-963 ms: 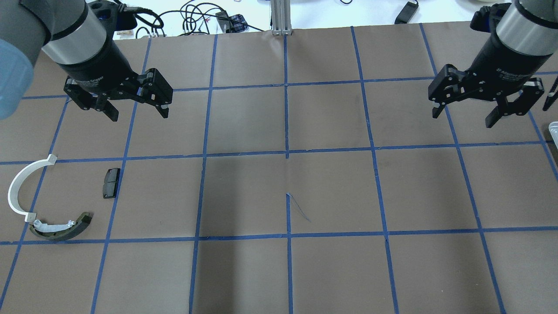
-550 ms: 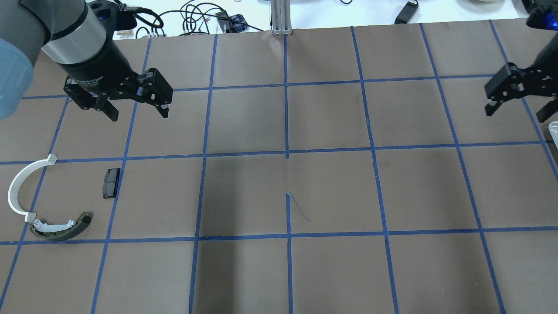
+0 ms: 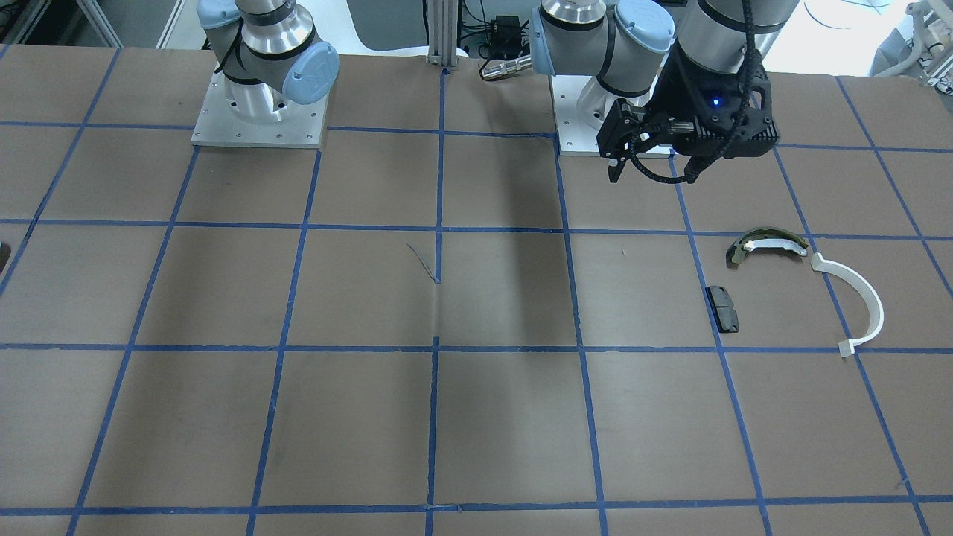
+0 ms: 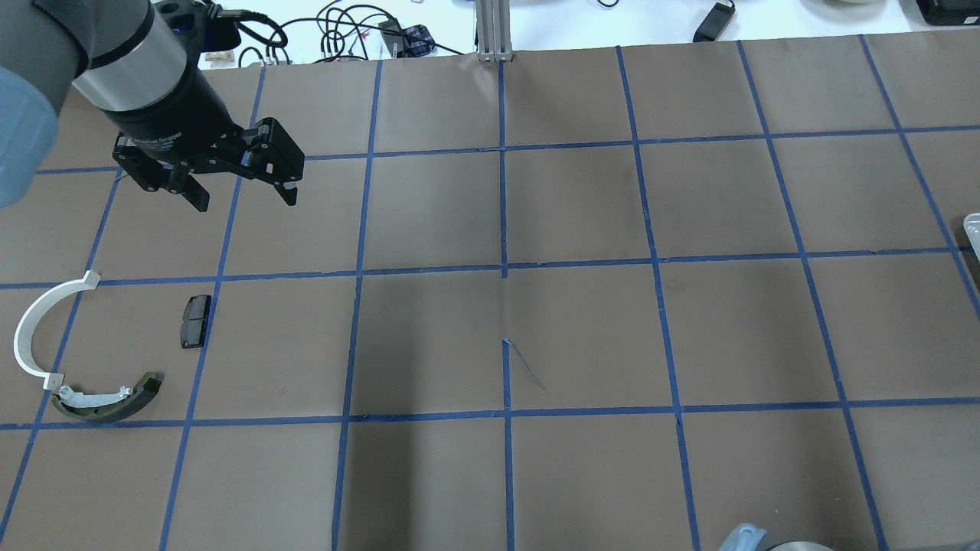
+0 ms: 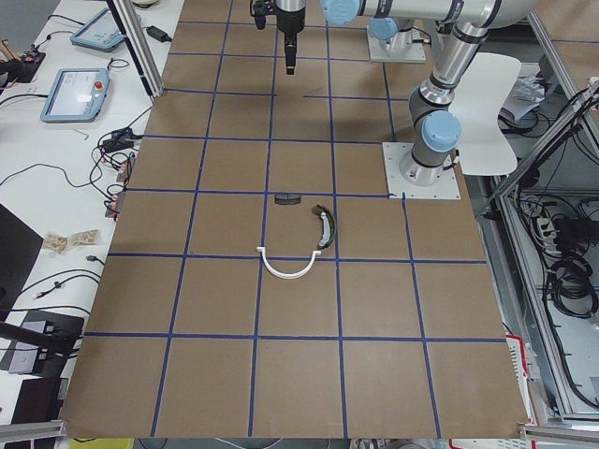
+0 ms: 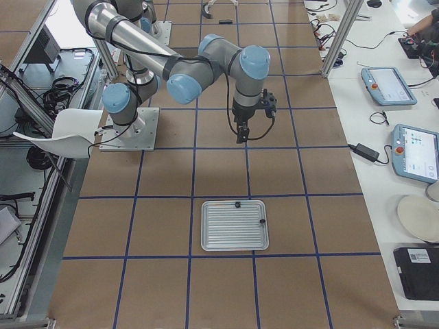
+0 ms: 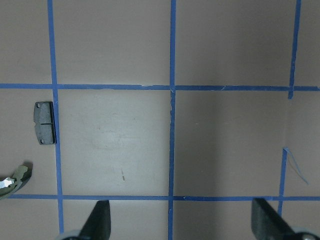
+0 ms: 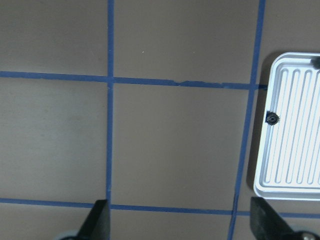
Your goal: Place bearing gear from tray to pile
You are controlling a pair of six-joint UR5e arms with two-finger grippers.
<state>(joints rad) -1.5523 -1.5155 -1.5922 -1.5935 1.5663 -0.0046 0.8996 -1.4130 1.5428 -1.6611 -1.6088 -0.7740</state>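
Nearest in the exterior right view, a ribbed tray (image 6: 208,236) is being borne by the surface (image 4: 582,329). The gear (image 6: 236,204) is lying in it, just inside the rim that is facing the right gripper (image 6: 241,135); 1 other dark part (image 6: 261,222) is lying by another rim. Beyond the tray, the right gripper is being held above bare surface, its jaws being held apart with nothing between them. At the far end, the pile is being formed by 3 parts: a shoe (image 4: 107,404), a white strip (image 4: 27,329) with 1 end just beside it, and a pad (image 4: 194,321) lying apart. The left gripper (image 4: 246,200) is being held above the surface near the pad, jaws apart and empty.
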